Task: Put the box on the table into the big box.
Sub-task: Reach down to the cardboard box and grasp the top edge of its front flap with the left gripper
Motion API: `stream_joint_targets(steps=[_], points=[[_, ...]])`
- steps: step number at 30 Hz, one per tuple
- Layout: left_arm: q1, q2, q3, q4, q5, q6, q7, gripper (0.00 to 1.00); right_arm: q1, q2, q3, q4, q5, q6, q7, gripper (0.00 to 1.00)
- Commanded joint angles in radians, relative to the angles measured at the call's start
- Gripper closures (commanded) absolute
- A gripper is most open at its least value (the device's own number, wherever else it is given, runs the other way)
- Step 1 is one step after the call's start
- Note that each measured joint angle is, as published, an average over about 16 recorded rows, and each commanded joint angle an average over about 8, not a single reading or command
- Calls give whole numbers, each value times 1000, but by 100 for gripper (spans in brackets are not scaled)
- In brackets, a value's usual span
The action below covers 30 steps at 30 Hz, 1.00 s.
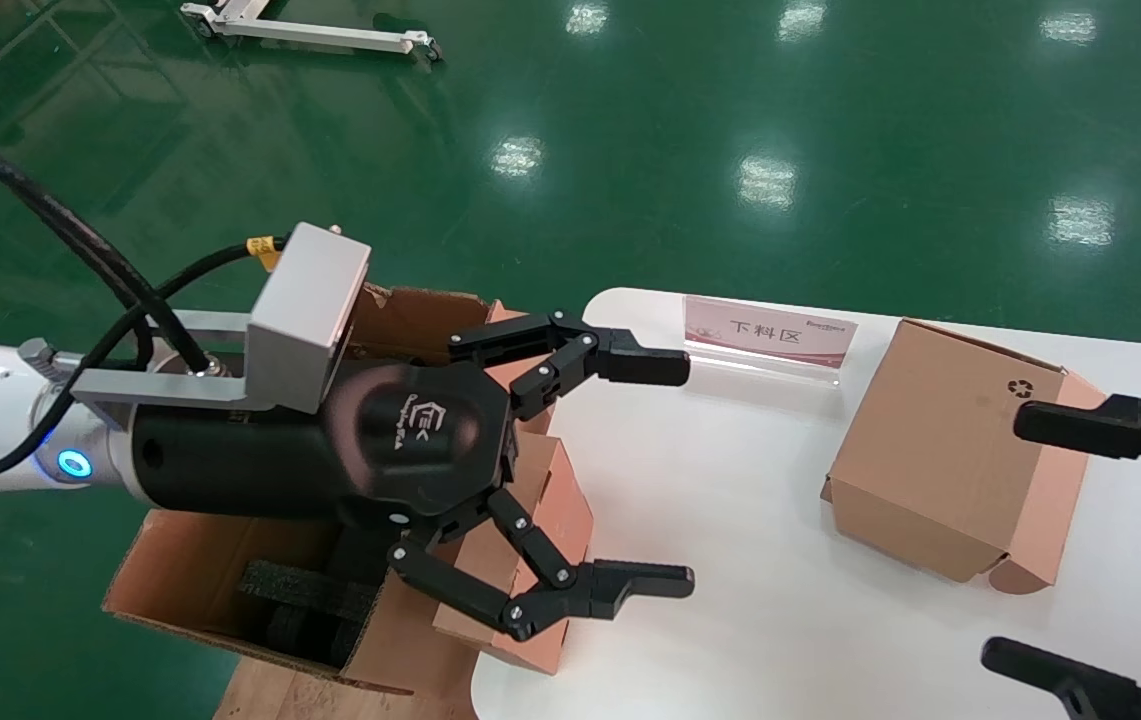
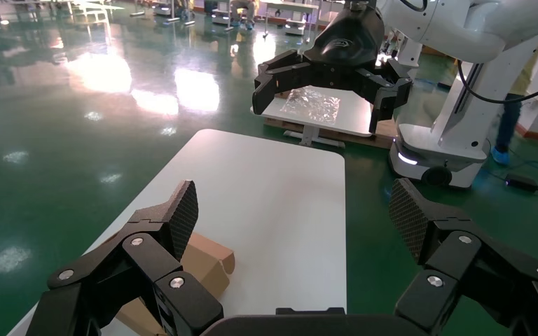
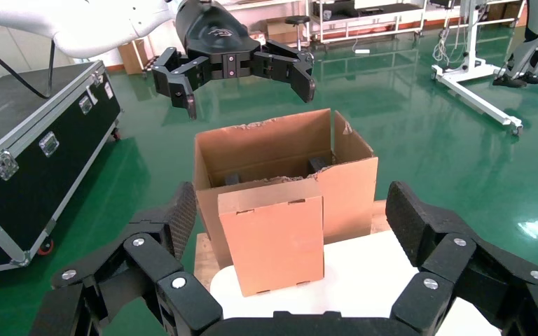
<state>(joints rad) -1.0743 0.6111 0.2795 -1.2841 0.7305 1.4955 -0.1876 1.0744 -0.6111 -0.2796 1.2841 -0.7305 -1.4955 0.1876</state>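
Box (image 3: 273, 234), slim and brown, stands on edge at the bench (image 1: 730, 560) corner, leaning against the big box (image 3: 354, 185), probably so a wide grip can span it. Left claw (image 1: 645, 475) hovers above it, fingers spread wide, holding nothing. Right claw (image 1: 1070, 540), also spread and empty, waits near the cube-like carton (image 1: 940, 450) beside the label stand (image 1: 768, 330). The right wrist view shows the box's upright face, its slots, and foam (image 3: 232, 178) inside the big box; the head view hides most of the box behind the left claw.
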Motion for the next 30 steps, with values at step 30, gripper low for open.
stream_joint_targets(steps=[30], points=[[0,0,0,0,0,0,0,0,0,0,0,0,0,0,0,0]])
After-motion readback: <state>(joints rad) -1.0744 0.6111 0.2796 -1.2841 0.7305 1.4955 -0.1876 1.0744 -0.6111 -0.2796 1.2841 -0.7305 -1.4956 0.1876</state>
